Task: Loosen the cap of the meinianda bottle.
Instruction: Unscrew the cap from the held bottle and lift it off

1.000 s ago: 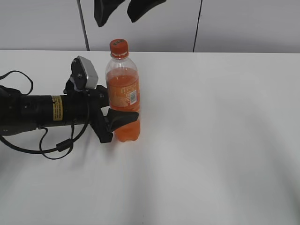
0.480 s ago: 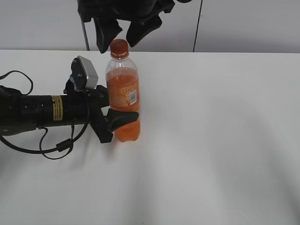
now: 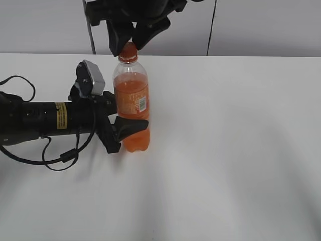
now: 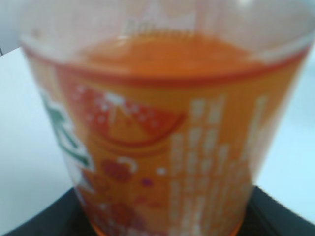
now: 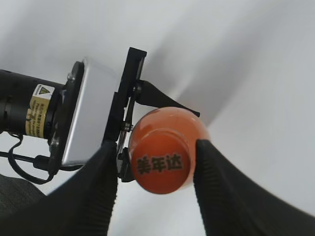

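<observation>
— Where do your right fingers stand?
— Your right gripper (image 5: pixel 155 169) hangs over the cap (image 5: pixel 160 158), fingers (image 5: pixel 219 196) spread either side of it; you can't tell whether they touch. It has not closed.
— And the left?
— Your left gripper (image 3: pixel 126 128) is clamped on the lower body of the meinianda bottle (image 3: pixel 132 108), arm lying low along the white table (image 3: pixel 235 150).
— How does the bottle look?
— Upright, near the table's left-middle, orange drink inside, orange label, dark characters on the cap.
— Right arm's pose?
— It points down at a tilt from above.
</observation>
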Controlling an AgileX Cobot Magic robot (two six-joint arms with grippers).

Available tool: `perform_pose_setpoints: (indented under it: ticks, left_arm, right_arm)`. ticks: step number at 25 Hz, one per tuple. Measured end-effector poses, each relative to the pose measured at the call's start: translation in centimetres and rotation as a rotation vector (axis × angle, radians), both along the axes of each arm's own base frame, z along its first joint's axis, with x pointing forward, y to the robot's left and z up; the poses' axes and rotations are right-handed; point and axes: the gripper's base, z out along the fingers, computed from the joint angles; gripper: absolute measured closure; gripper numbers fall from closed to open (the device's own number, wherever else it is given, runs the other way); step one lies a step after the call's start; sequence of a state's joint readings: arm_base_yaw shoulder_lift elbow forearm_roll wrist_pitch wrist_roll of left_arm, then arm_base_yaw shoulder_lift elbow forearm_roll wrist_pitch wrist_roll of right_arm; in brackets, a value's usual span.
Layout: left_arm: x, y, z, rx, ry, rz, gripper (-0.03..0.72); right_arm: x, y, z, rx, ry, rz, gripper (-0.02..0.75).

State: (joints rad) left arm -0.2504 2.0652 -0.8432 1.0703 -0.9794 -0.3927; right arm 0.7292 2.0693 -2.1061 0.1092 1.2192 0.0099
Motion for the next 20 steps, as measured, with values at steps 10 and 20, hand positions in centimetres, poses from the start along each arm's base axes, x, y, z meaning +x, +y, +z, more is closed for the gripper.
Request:
perform_pose_setpoints:
  ticks: [10,20]
  left_arm:
    - [0.0,0.0,0.0,0.0,0.001,0.0,0.279]
    - [0.0,0.0,0.0,0.0,0.001,0.0,0.279]
  right_arm:
    - [0.12,-0.01,-0.2,-0.024,-0.022,0.042,0.468]
    - [0.09,0.04,-0.16,-0.315,-0.432,1.007,0.469]
